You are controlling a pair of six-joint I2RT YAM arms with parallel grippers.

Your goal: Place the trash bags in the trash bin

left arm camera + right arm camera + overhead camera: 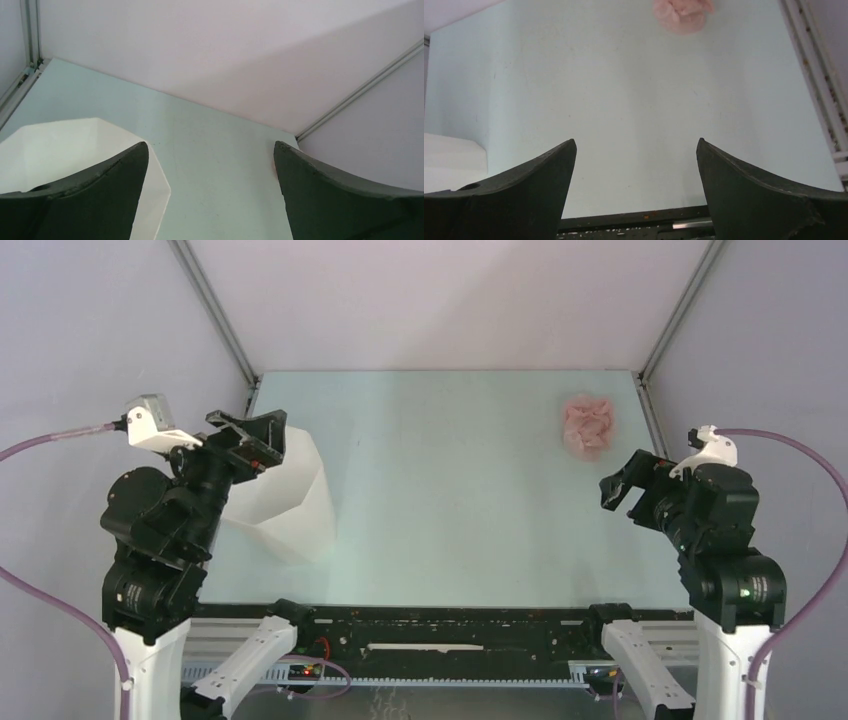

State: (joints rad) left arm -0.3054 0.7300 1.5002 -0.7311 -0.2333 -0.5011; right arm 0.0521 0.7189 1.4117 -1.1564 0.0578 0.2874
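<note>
The pale-pink trash bag lies crumpled in a small wad at the far right of the table; it also shows at the top of the right wrist view. The white faceted trash bin stands upright at the left; its rim shows in the left wrist view. My left gripper is open and empty, above the bin's left rim. My right gripper is open and empty, near the right edge, a short way in front of the bag.
The pale green table is walled by grey panels with metal corner rails. A black rail runs along the near edge between the arm bases.
</note>
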